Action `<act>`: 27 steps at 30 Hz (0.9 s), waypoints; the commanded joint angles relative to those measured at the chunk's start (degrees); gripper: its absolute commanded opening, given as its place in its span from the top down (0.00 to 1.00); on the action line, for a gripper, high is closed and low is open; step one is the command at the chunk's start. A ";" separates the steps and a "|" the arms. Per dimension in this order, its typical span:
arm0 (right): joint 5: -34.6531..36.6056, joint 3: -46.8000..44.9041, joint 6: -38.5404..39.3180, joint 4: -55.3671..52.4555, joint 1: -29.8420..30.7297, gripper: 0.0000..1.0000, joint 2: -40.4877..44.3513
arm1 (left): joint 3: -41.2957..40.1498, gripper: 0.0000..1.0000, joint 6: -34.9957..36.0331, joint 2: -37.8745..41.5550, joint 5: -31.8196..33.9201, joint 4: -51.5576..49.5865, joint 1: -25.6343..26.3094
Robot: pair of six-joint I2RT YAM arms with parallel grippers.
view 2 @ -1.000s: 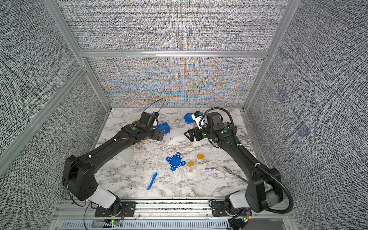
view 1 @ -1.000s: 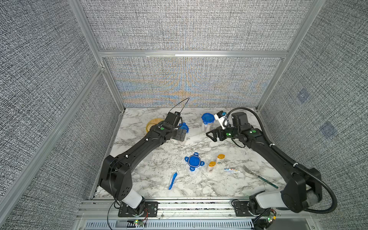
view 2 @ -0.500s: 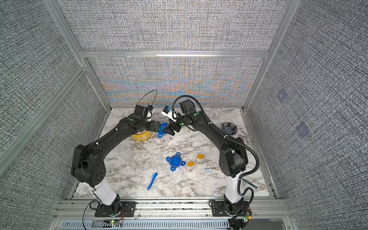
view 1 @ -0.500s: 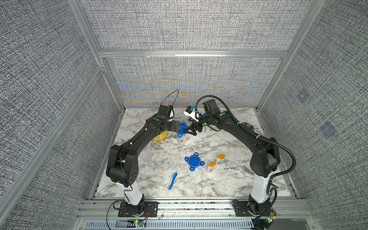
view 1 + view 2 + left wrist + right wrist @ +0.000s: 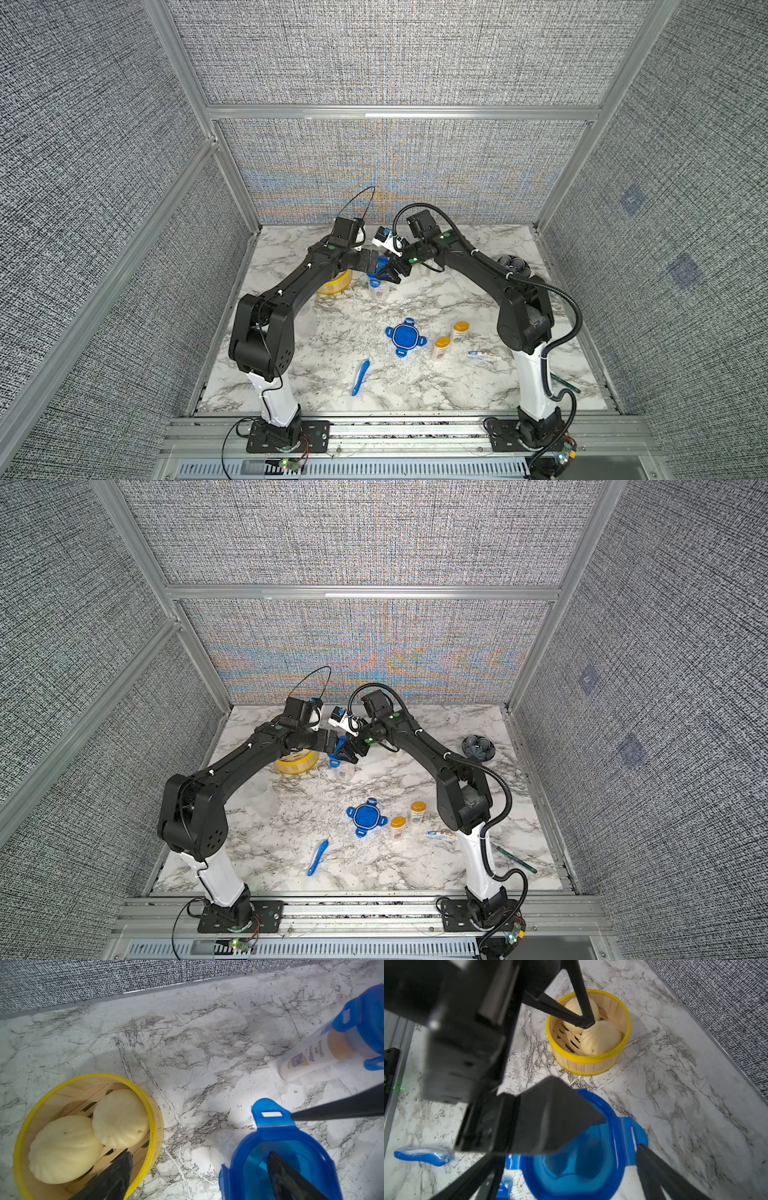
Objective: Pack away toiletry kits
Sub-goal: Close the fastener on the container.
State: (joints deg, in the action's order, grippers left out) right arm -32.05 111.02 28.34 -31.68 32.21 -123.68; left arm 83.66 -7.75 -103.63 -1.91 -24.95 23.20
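Both tools crowd one spot in the upper centre of both top views. The left tool and the right tool hang with jaws spread wide, holding nothing, right over a tall clear tub with its blue clip lid on.

In the right wrist view, one left finger sits over the lid's hollow while the right tool's fingers straddle the lid. The likeliest mishap is finger striking finger if either arm shifts or closes. The tub is tall and narrow, so I judge that a sideways nudge at lid height would tip it. The left tool's other finger hangs over the bamboo steamer, which stands near the tub, and a low sweep could shove it or dent a bun. A lid tab sticks outward, so the lid may be unlatched and could come away.

What this tub holds I cannot tell. A second lidded tub, upper right in the left wrist view, holds a white bottle with an orange cap. A lidless tub by the left arm shows nothing I can make out. A loose lid, two bottles, a toothpaste tube and a toothbrush lie out on the worktop, lower centre. The steamer holds two buns.
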 commanded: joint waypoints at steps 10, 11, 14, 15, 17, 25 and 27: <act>-3.05 -4.76 4.33 2.02 0.59 0.03 -1.18 | 0.27 0.01 1.73 -1.21 0.94 -4.67 -0.17; -3.36 -4.89 4.53 1.98 0.58 0.05 -1.25 | 0.27 0.01 1.74 -1.30 0.95 -4.75 -0.22; -4.00 -4.55 4.81 1.65 0.45 0.10 -1.90 | 0.19 0.01 1.82 -1.48 1.05 -4.76 -0.26; -4.31 -4.16 4.62 1.47 0.41 0.13 -2.20 | 0.19 0.01 1.86 -1.57 1.12 -4.82 -0.26; -5.17 -3.57 4.37 1.21 0.19 0.18 -2.66 | 0.17 0.01 1.86 -1.61 1.10 -4.78 -0.26; -5.25 -6.44 3.39 4.88 -0.04 0.01 -0.34 | 0.91 0.02 1.90 -1.94 0.51 -5.06 -0.26; -4.99 -8.20 2.38 7.03 -0.05 0.01 2.28 | 1.85 0.02 1.91 -2.31 0.12 -5.93 -0.26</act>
State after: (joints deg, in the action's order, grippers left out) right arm -36.03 104.20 31.97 -24.03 31.88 -123.48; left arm 85.08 -7.51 -105.16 -2.26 -24.64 22.87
